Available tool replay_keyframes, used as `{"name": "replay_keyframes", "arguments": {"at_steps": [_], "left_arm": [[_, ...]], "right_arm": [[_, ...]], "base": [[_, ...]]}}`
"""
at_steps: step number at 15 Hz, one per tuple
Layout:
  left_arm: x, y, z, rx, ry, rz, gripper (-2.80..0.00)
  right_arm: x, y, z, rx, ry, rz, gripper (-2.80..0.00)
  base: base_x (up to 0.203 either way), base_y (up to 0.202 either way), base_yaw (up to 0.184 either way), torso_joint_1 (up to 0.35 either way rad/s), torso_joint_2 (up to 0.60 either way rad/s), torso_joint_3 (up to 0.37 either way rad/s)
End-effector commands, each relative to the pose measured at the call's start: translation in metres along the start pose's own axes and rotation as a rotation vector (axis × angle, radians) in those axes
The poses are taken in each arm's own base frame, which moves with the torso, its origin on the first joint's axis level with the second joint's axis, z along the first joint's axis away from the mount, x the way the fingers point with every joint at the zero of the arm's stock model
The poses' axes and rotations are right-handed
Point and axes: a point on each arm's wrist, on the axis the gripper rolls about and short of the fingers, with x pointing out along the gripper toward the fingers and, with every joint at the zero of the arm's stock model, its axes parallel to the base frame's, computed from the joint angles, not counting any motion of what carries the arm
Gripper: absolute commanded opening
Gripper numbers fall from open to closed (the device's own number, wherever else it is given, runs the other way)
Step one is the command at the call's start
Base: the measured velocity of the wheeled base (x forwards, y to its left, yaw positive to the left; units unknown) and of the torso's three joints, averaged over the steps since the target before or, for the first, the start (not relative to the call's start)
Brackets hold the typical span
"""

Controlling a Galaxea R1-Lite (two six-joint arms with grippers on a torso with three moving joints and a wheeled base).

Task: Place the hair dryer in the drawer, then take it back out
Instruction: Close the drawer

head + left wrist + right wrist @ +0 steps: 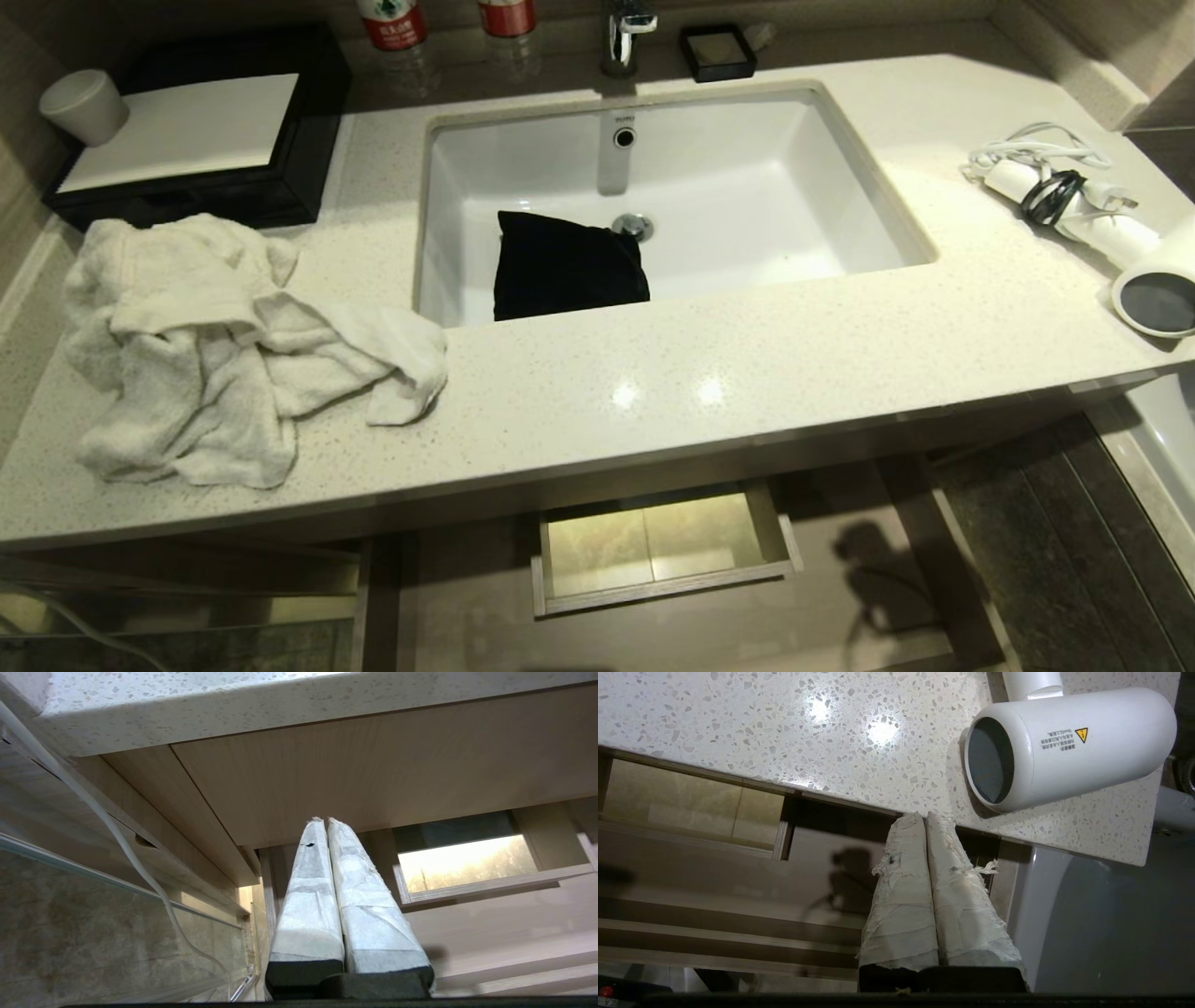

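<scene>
Back on the counter [803,355], far right: hair dryer [1111,233], lying on its side near the edge, dark round end toward the near side, cord bundled along the handle farther back. Pulled out below the counter, near centre: drawer [653,579], nothing to be seen in it, and both halves of the task look already done.

Right gripper [927,814] low, in front of the counter edge and just left of the barrel, jaws pressed together, holding nothing. Left gripper [322,820] under the counter on the left, likewise closed and empty, apparently parked.

For a clean pick, should the task be repeated: open wide before rising to counter height, approach from the near side, close across the barrel or where handle meets barrel, not on the smooth round end, likely to slip. Worth minding the cord; how loosely coiled is hard to tell from here, and a trailing loop may snag on the counter edge during the move left and down into the drawer.
</scene>
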Motion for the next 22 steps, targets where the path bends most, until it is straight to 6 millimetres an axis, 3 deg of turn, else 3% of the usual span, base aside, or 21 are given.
{"name": "replay_keyframes", "arguments": {"at_steps": [1, 6, 22], "left_arm": [[0.0001, 0.0, -0.0002, 0.0, 0.0, 0.0, -2.8], [0.0001, 0.0, -0.0003, 0.0, 0.0, 0.0, -2.8], [0.0001, 0.0, -0.0003, 0.0, 0.001, 0.0, -2.8]], "right_arm": [[-0.0007, -0.0001, 0.0008, -0.006, -0.004, 0.0, -2.8], [-0.0002, 0.0001, 0.0001, -0.005, -0.005, 0.001, -2.8], [0.0012, 0.0059, -0.0091, -0.01, -0.022, -0.004, -2.8]], "base": [[0.0, 0.0, 0.0, 0.0, 0.0, 0.0], [0.0, 0.0, 0.0, -0.076, 0.05, -0.033], [0.0, 0.0, 0.0, -0.311, 0.11, -0.203]]}}
